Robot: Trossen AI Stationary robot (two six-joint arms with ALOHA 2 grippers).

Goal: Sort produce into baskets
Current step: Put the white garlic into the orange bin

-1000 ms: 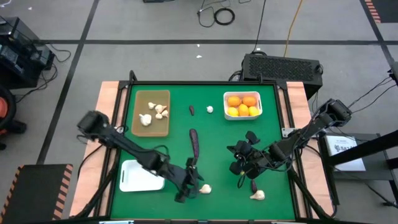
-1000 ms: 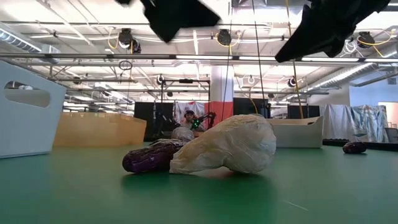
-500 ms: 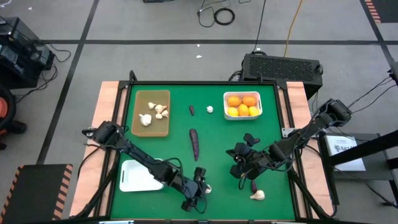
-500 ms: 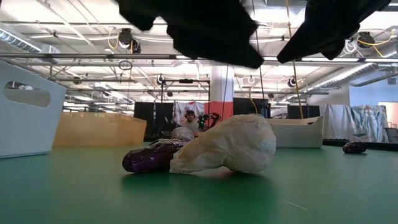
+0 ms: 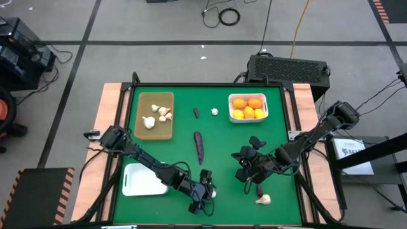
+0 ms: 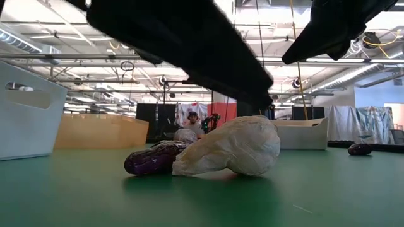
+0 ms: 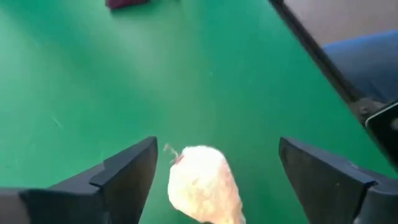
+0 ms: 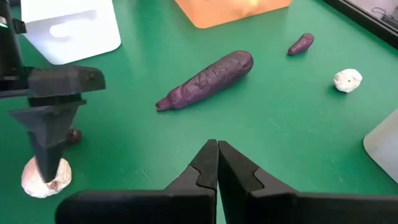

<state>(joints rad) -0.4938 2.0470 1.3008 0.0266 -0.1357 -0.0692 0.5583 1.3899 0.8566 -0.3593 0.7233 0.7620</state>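
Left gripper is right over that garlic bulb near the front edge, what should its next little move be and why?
Probably lower a touch and close. The left gripper is open, with the garlic bulb centred between its fingers but not yet pinched. Garlic already lies in the wooden tray, its likely destination.

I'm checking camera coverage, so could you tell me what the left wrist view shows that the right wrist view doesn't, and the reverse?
Only the left wrist view shows the left tool from behind, fingers open either side of a garlic bulb, and the table edge.

Only the right wrist view shows the shut right tool, the long eggplant, a small eggplant, a second bulb, the white tray and the tan tray.

Both show the green mat and that bulb under the left tool.
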